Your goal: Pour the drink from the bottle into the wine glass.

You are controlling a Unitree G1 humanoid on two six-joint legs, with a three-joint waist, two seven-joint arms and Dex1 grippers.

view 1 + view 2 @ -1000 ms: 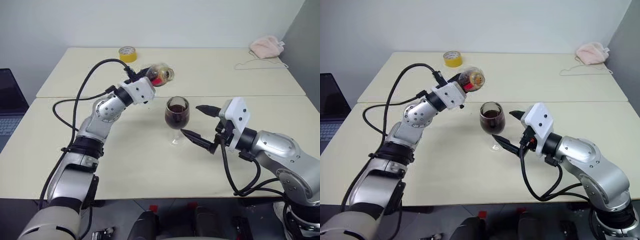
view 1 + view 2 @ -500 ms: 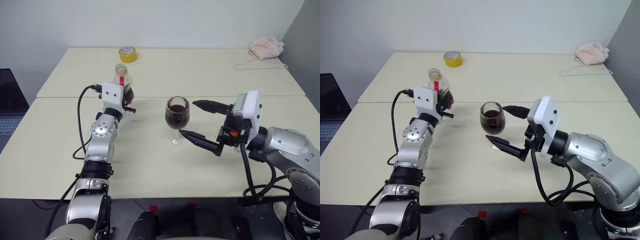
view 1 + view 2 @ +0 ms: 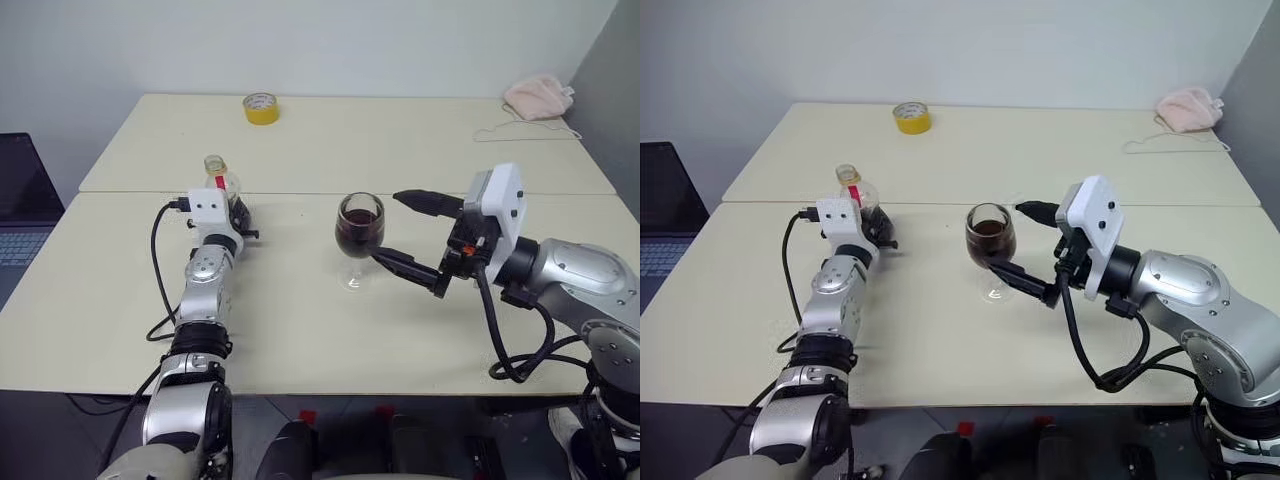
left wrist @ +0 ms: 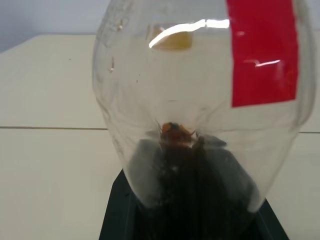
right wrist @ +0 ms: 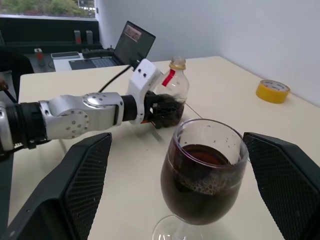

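Left gripper [image 3: 878,228]: closed around the lower body of the bottle [image 3: 218,185], holding it upright just above or on the near table [image 3: 300,330]; contact with the tabletop cannot be told. Bottle: clear plastic, red label strip on one side, neck open at the top, no cap visible on it. In the left wrist view the bottle [image 4: 200,100] stands directly ahead of the gripper, its walls clear, with dark finger pads pressed against the base and dark liquid visible in its lower part.

Right gripper [image 3: 408,232]: fingers spread wide, holding nothing, pointing toward the robot's left. One finger [image 3: 425,203] lies on the far side of the glass, the other [image 3: 405,268] on the near side and lower; both stop just short of it, apart from the bowl.

Wine glass [image 3: 359,226]: upright on the near table, between the two grippers, just beside the right gripper's fingertips and well apart from the left gripper. Foot rests on the table.

Drink [image 5: 200,185]: dark brown-red, fills roughly the lower two thirds of the bowl, bubbles along its edge.

Tape roll [image 3: 259,107]: yellow, on the far table [image 3: 400,140], well beyond the left gripper.

Pink cloth [image 3: 540,95]: far corner of the far table, well beyond the right gripper.

Laptop [image 3: 22,215]: off the table edge, out past the left gripper's side.
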